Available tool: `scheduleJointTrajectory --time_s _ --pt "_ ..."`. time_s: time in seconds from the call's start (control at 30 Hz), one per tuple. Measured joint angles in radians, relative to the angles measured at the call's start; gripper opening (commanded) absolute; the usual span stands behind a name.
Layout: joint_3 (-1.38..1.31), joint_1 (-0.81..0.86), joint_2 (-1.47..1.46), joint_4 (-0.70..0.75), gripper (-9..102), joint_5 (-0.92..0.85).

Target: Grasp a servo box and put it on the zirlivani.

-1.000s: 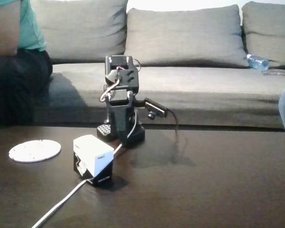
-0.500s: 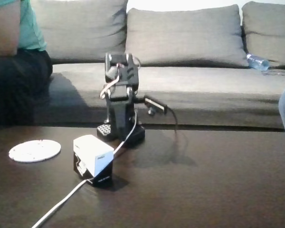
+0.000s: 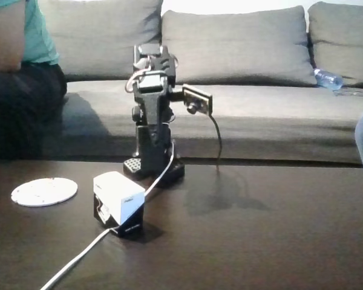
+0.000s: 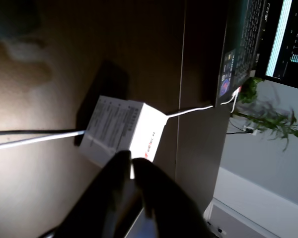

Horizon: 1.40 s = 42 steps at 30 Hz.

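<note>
The servo box (image 3: 119,203) is seen on the dark desk (image 3: 278,235) near its front-left part — well right of the zirlivani (image 3: 44,191). The jaws (image 4: 131,159) appear closed and empty — blurred in the wrist view.

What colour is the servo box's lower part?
Black, under a white upper half; the servo box shows it best in the fixed view.

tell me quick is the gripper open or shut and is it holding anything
Gripper: shut, fingertips together, holding nothing; the servo box sits on the table beyond it, untouched.
</note>
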Motion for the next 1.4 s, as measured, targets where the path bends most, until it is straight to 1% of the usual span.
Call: scheduleJointTrajectory --time_s 0.13,0.27,0.33,0.43,0.57,0.67,0.77,0.9,1.0,1.13,1.4 --pt "-0.149 0.023 -0.202 0.000 0 0.061" --pt "-0.387 0.081 -0.476 0.005 0 0.129" --pt "-0.517 0.133 -0.630 0.031 0 0.166" --pt "-0.715 0.229 -0.881 0.118 0 0.206" --pt "-0.954 0.350 -1.207 0.267 0 0.215" --pt "-1.062 0.416 -1.359 0.328 0 0.183" --pt "-1.095 0.431 -1.381 0.345 3 0.138" --pt "-1.101 0.439 -1.358 0.350 19 0.129" --pt "-1.101 0.439 -1.301 0.351 25 0.129" --pt "-1.074 0.430 -1.233 0.345 25 0.163" --pt "-0.810 0.377 -1.078 0.253 25 0.307"
